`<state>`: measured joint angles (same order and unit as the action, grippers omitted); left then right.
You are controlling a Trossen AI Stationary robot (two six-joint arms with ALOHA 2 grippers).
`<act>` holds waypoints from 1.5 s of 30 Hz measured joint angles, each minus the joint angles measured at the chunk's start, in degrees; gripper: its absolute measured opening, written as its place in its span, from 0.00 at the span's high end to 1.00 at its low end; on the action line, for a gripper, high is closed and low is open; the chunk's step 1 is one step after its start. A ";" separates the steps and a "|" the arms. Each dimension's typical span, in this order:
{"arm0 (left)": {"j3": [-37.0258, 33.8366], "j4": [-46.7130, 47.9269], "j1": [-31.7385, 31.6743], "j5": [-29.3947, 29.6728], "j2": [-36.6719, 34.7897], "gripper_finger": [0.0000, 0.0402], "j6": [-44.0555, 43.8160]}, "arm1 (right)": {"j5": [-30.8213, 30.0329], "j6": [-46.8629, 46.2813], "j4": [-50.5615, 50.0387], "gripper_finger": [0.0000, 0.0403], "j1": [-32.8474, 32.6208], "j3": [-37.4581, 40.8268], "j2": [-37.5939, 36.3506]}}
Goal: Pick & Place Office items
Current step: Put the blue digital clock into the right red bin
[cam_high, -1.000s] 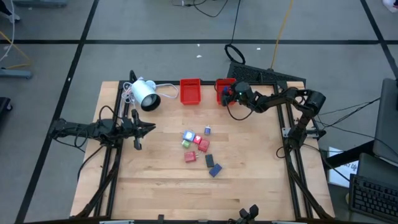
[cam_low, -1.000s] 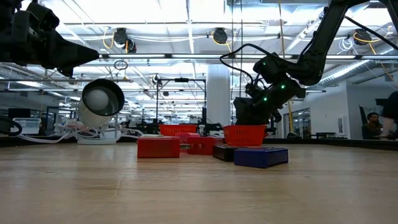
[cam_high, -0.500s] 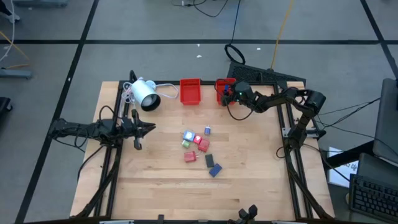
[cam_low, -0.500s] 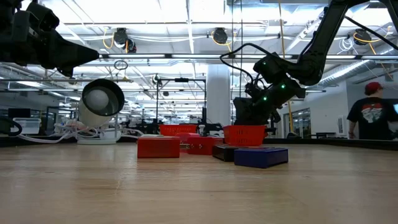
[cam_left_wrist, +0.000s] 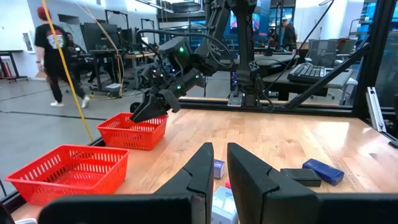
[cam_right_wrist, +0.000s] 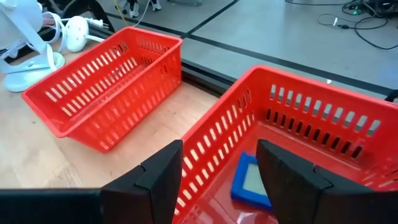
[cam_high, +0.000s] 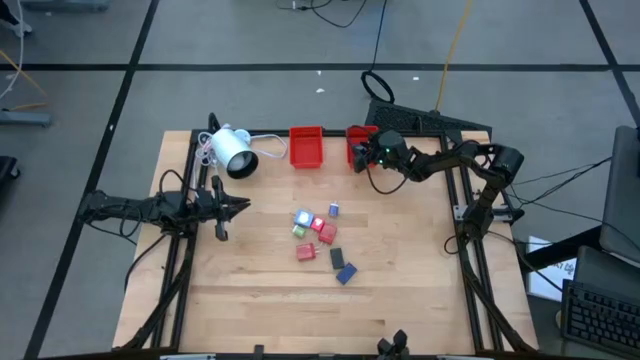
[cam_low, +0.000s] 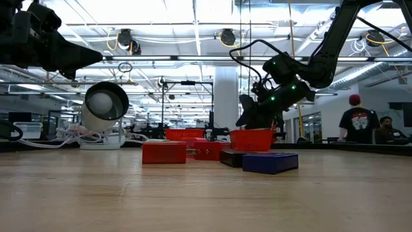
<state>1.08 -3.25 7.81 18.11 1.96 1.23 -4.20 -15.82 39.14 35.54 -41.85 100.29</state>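
Several small office items (cam_high: 320, 238), red, blue, green, pale and black, lie flat in a cluster mid-table. In the low view they show as a red block (cam_low: 164, 153) and a blue one (cam_low: 270, 162). One blue piece with a pale top (cam_right_wrist: 252, 180) lies on the floor of the right red tray (cam_right_wrist: 311, 106). My right gripper (cam_high: 358, 152) hovers open over that tray's near-left rim and holds nothing, as the right wrist view (cam_right_wrist: 219, 149) shows. My left gripper (cam_high: 235, 207) waits shut at the table's left side.
A second red tray (cam_high: 306, 146) stands left of the first at the far edge. A white lamp-like device (cam_high: 233, 150) with a cable sits at the far left. Bare wood lies near the front edge (cam_high: 300, 320). People move in the room beyond the table.
My right gripper has turned and tipped above the right tray, and its fingertips have swung a little toward the table's left. The gap between its fingers looks the same. The items on the table have not moved.
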 joint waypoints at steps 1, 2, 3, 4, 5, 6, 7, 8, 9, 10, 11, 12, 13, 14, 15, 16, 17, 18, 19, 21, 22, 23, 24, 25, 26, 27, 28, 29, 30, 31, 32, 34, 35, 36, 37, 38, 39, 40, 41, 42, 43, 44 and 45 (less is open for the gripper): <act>0.00 0.00 -0.02 0.00 0.00 0.88 0.00 | 0.13 0.01 0.11 0.51 -0.01 0.00 -0.04; 0.00 0.00 0.00 0.00 0.00 0.88 0.00 | 0.73 -0.01 0.09 0.51 -0.01 0.00 -0.23; 0.00 0.00 0.01 0.00 0.00 0.88 0.01 | 1.46 0.03 0.09 0.51 -0.01 0.02 -0.45; 0.00 0.00 -0.01 0.00 0.01 0.88 0.01 | 1.97 0.23 0.54 0.51 -0.09 0.01 -0.56; 0.00 -0.01 0.00 0.00 0.02 0.88 0.01 | 2.96 0.48 1.04 0.51 -0.22 0.00 -0.57; 0.00 0.00 -0.01 0.00 0.01 0.88 0.01 | 4.07 0.79 1.48 0.51 -0.35 0.00 -0.57; 0.00 0.00 0.00 0.00 0.01 0.88 0.01 | 5.70 1.23 1.70 0.51 -0.40 0.02 -0.78; 0.00 0.00 0.01 0.00 0.01 0.88 0.00 | 7.36 1.55 1.76 0.51 -0.47 0.02 -1.22; 0.00 0.00 -0.02 0.00 -0.01 0.88 0.02 | 8.75 1.64 2.22 0.51 -0.76 0.02 -1.57; 0.00 0.00 -0.02 0.00 0.02 0.88 0.00 | 9.35 1.70 3.02 0.51 -1.17 -0.01 -1.68; 0.00 0.00 0.01 0.00 0.02 0.88 0.01 | 9.89 1.74 3.28 0.51 -1.53 -0.04 -1.79; 0.00 0.00 0.00 0.00 -0.01 0.88 0.02 | 10.44 1.74 2.71 0.51 -1.84 -0.01 -2.16; 0.00 0.00 0.01 0.00 0.01 0.88 0.02 | 10.58 1.76 2.14 0.51 -2.28 0.11 -2.57; 0.00 0.00 0.01 0.00 0.00 0.88 0.02 | 10.60 2.05 2.38 0.51 -2.79 0.11 -2.82; 0.00 0.00 0.01 0.00 -0.01 0.88 0.02 | 10.60 2.67 2.80 0.51 -3.35 0.05 -3.09; 0.00 0.00 0.01 0.00 0.00 0.88 0.00 | 10.64 3.50 2.72 0.51 -3.91 0.00 -3.42; 0.00 0.00 -0.01 0.00 0.00 0.88 0.01 | 10.92 4.39 2.31 0.51 -4.49 0.01 -3.72; 0.00 0.00 0.00 0.00 0.01 0.88 0.02 | 11.71 5.19 1.96 0.51 -5.11 0.02 -3.95; 0.00 0.00 0.01 0.00 0.02 0.88 0.02 | 12.33 5.92 1.82 0.51 -5.77 0.02 -4.13; 0.00 0.00 -0.01 0.00 0.00 0.88 0.02 | 13.76 6.74 2.55 0.51 -7.21 0.02 -4.24; 0.00 0.00 0.00 0.00 -0.01 0.88 0.02 | 14.64 6.93 2.98 0.51 -7.93 0.02 -4.24; 0.00 0.00 -0.02 0.00 0.01 0.88 0.01 | 15.28 7.09 3.13 0.51 -8.64 0.02 -4.24; 0.00 0.00 0.01 0.01 0.01 0.88 0.00 | 15.82 7.11 3.32 0.51 -9.41 0.02 -4.24; 0.00 0.00 0.01 0.00 -0.01 0.88 0.01 | 16.51 7.11 3.50 0.51 -10.09 0.02 -4.22; 0.00 0.00 0.00 0.00 0.00 0.88 0.02 | 16.72 7.13 3.61 0.51 -10.89 0.02 -4.22; 0.00 0.00 0.01 0.00 -0.01 0.88 0.02 | 16.85 7.29 3.65 0.51 -11.66 0.02 -4.23; 0.00 0.00 0.00 0.00 -0.01 0.88 0.00 | 16.90 7.54 3.65 0.51 -12.40 0.02 -4.22; 0.00 0.00 -0.02 0.00 0.00 0.88 0.02 | 16.91 7.78 3.62 0.51 -13.15 0.02 -4.22; 0.00 0.00 0.00 0.00 0.00 0.88 0.02 | 16.91 8.05 3.70 0.51 -13.93 0.02 -4.22; 0.00 0.00 -0.01 0.00 0.00 0.88 0.02 | 16.95 8.30 4.00 0.51 -14.63 0.02 -4.22; 0.00 0.00 -0.01 0.00 0.01 0.88 0.00 | 17.09 8.81 4.51 0.51 -15.28 0.02 -4.22; 0.00 0.00 0.00 0.00 0.01 0.88 0.02 | 18.03 9.23 5.86 0.51 -16.50 0.02 -4.22; 0.00 0.00 0.01 0.00 0.02 0.88 0.02 | 18.29 9.16 6.34 0.51 -17.26 0.02 -4.22; 0.00 0.00 -0.02 0.00 -0.01 0.88 0.02 | 18.99 9.11 6.52 0.51 -18.07 0.02 -4.22; 0.00 -0.01 -0.01 0.00 0.00 0.88 0.01 | 19.70 9.13 6.42 0.51 -18.94 0.02 -4.22; 0.00 0.00 0.00 0.00 0.02 0.88 0.02 | 20.74 9.29 6.11 0.51 -19.92 0.02 -4.22; 0.00 0.00 0.00 0.00 0.01 0.88 0.01 | 21.77 9.46 5.80 0.51 -21.01 0.02 -4.22; 0.00 0.00 0.01 0.00 0.01 0.88 0.02 | 22.74 9.45 5.67 0.51 -22.06 0.02 -4.21; 0.00 0.00 0.01 0.00 0.01 0.88 0.01 | 23.59 9.46 5.69 0.51 -23.22 0.02 -4.20; 0.00 0.00 0.01 0.00 0.01 0.88 0.02 | 24.08 9.45 5.94 0.51 -24.43 0.02 -4.20; 0.00 0.00 -0.01 0.00 0.00 0.88 0.00 | 24.11 9.41 6.34 0.51 -25.73 0.02 -4.20; 0.00 0.00 -0.01 0.00 0.01 0.88 0.02 | 24.12 9.29 6.71 0.51 -27.09 0.02 -4.20; 0.00 0.00 -0.02 0.00 -0.01 0.88 0.00 | 24.10 9.25 7.25 0.51 -28.49 0.02 -4.20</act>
<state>1.08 -3.25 7.79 18.11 1.96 1.24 19.89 -6.57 46.39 7.05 -41.82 96.09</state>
